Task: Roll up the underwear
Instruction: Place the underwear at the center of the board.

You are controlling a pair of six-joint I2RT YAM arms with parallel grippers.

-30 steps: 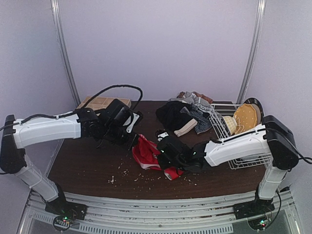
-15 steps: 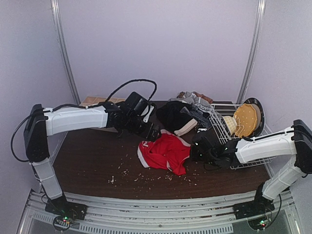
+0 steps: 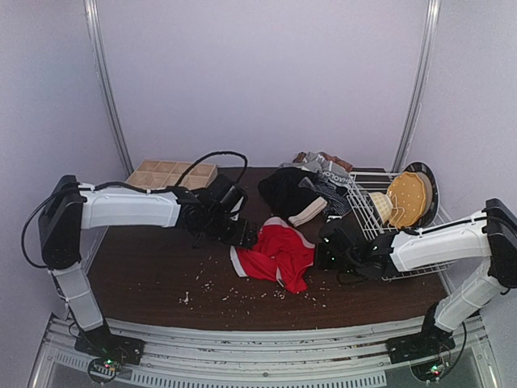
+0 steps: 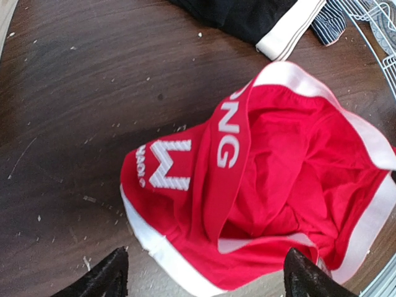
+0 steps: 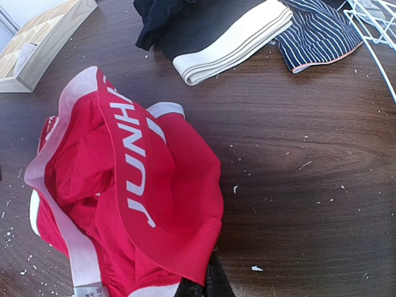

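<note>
Top view: red brief (image 3: 275,255) lies crumpled, table (image 3: 145,283) centre. Left tool (image 3: 245,234) at brief's 9 o'clock, right tool (image 3: 325,249) at 3 o'clock.
L wrist: left tool jaws wide apart, gripping nothing, above brief's near edge.
R wrist: right tool closed, pinching brief's hem. Black brief (image 5: 204,21) at 12 o'clock.

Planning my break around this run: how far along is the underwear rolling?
Done: nothing rolled yet. In hand: the red underwear lies crumpled, with the right gripper shut on its edge and the left gripper open over its other side. Left: rolling it, then the black and striped pile behind.
</note>
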